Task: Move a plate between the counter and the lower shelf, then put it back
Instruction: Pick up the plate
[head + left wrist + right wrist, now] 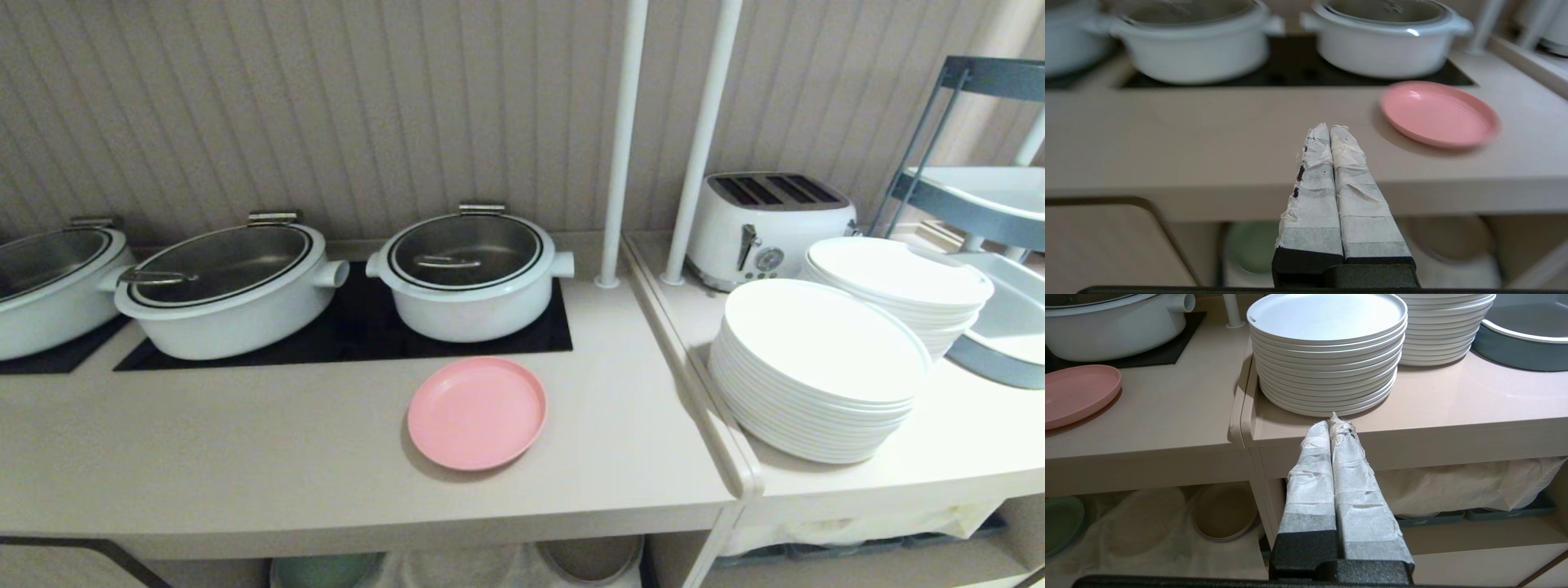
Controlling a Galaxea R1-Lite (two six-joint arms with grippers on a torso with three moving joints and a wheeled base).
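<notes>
Nearest, low in each wrist view, both sets of jaws are pressed together and hold nothing. The left gripper (1329, 127) hangs in front of the tabletop's (245, 457) thick front edge, its taped tips pointing at bare beige surface. The right gripper (1331, 422) points at the front edge of the adjoining top (1453, 408), just below a stack of white plates (1327, 355).

Below that edge, the lower shelf (1147, 547) shows wrinkled white cloth, with a green plate (1061, 522) at the lower left of the right wrist frame and a brown-grey plate (1224, 512) towards the middle.

Further in, the pink plate (477, 412) lies flat on the tabletop, just below the centre of the head view. It sits up and to the right of the left tips in the left wrist frame, apart from them, and at the far left edge of the right wrist frame, well apart from the right tips.

Beyond it, white pots (469, 273) stand on the black hob (359, 327). A white toaster (767, 224) sits at the upper right.
</notes>
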